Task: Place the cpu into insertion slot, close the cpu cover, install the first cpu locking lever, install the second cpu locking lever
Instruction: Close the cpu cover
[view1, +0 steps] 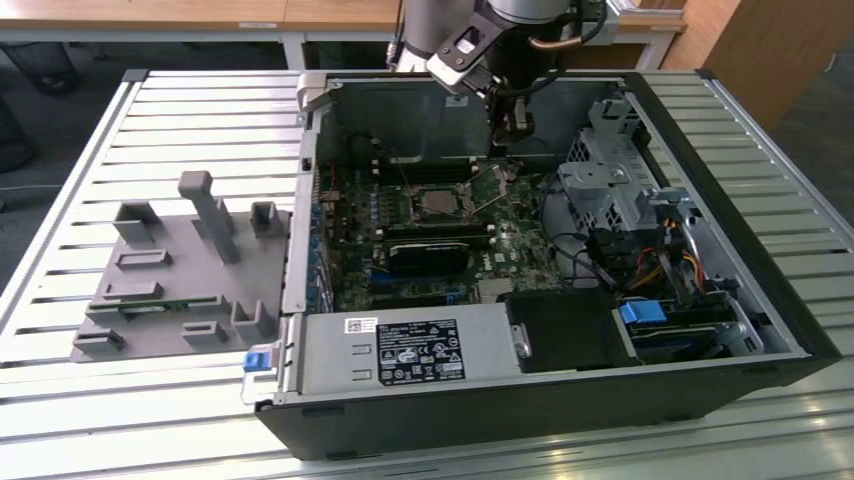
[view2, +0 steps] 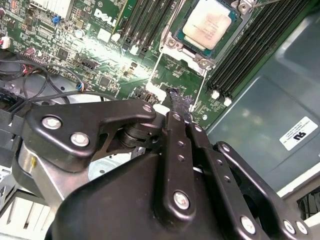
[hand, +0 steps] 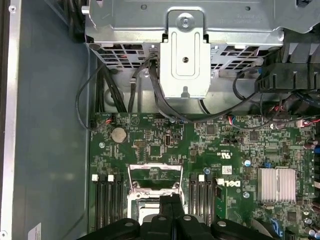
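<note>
The cpu (view2: 212, 25), a silvery square chip, lies seated in the insertion slot (view2: 175, 42) on the green board inside the open computer case (view1: 787, 330). The cpu cover (view2: 159, 75), a thin metal frame with a window, is swung open and away from the slot, with green board visible through it; the first wrist view has it too (hand: 155, 168). My gripper (view2: 179, 107) is shut with nothing in it, and its tips sit at the cover's free outer edge. In the exterior view the gripper (view1: 514, 128) hangs inside the case to the right of the slot (view1: 434, 205) and a little behind it. A thin lever (view1: 493, 198) stands raised beside the slot.
Long black memory slots (view2: 250, 50) flank the socket. A metal drive cage (hand: 185, 55) and loose black cables (hand: 115, 100) lie beyond the board. A power supply (view1: 400, 352) closes the case's near side. A grey fixture (view1: 187, 270) rests on the slatted table at the exterior view's left.
</note>
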